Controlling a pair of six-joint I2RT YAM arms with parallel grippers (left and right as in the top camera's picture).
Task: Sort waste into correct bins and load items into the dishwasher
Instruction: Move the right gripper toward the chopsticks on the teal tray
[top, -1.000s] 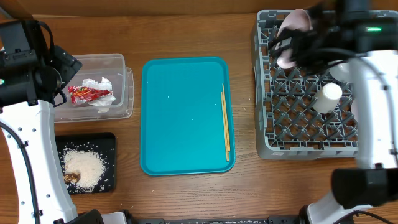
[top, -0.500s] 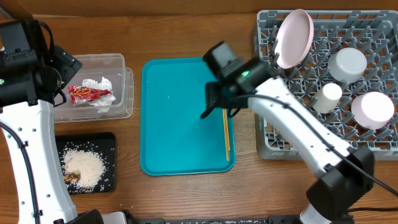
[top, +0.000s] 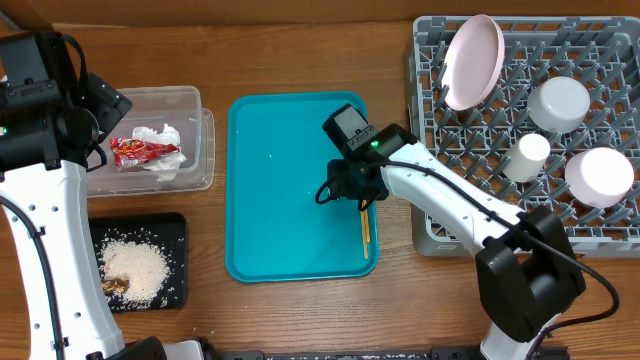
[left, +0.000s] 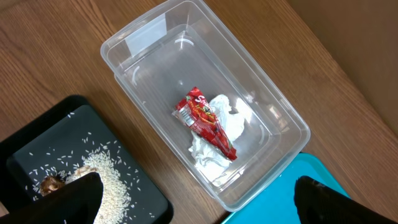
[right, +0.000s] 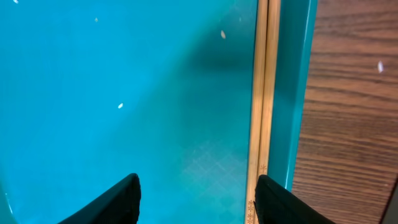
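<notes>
Two wooden chopsticks lie side by side along the right rim of the teal tray; they also show in the right wrist view. My right gripper is open low over the tray. Its right finger is just over the chopsticks and nothing is held. My left gripper is open and empty above the clear tub. The tub holds the red wrapper and white tissue. The black tray holds rice and brown bits.
The grey dish rack at the right holds an upright pink plate, a bowl, a cup and another round dish. The clear tub and black tray stand left of the teal tray.
My right arm has swung from over the dish rack to the teal tray and come down beside the chopsticks. The plate now stands in the rack. The left arm has not moved.
</notes>
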